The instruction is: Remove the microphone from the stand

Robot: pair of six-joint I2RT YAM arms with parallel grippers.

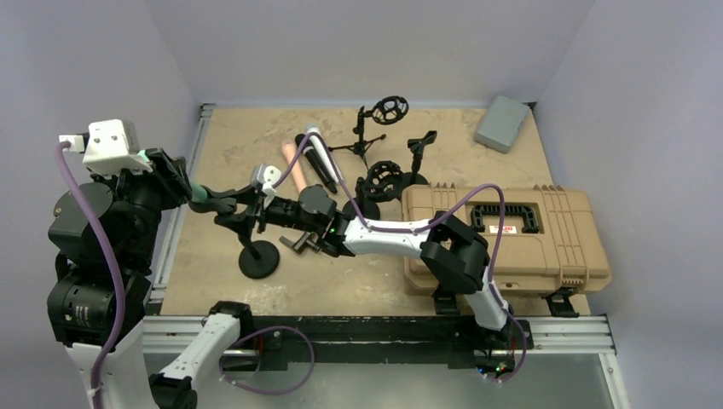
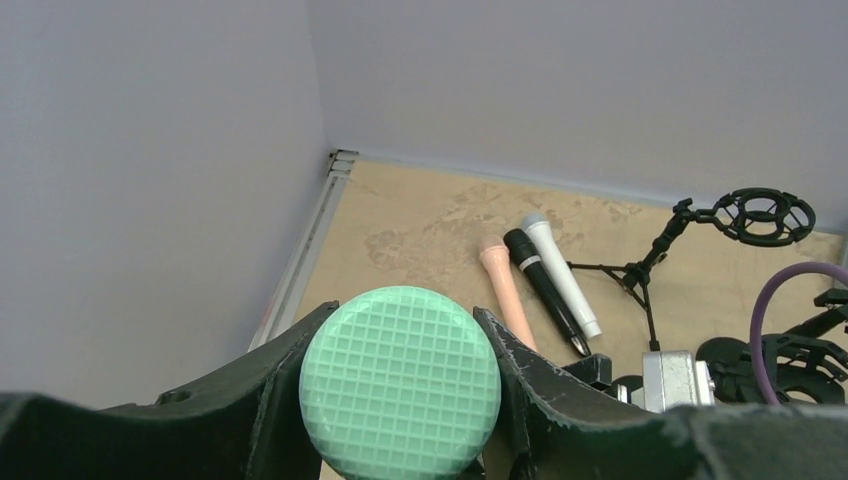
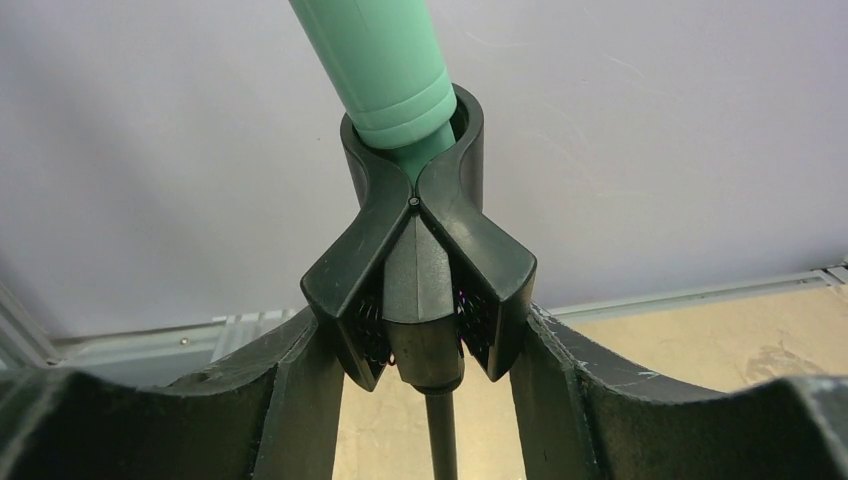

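Note:
A green microphone sits in the black spring clip of a stand with a round black base. My left gripper is shut on the microphone's head; in the left wrist view the green mesh head fills the gap between both fingers. My right gripper is shut on the clip; in the right wrist view its fingers press the clip's two levers. The green handle still lies in the clip's mouth above the stand's pole.
A pink, a black and a white microphone lie behind the stand. A tripod stand and a round-based stand, both with shock mounts, and another clip stand are at the back. A tan hard case is on the right, a grey box at the back right.

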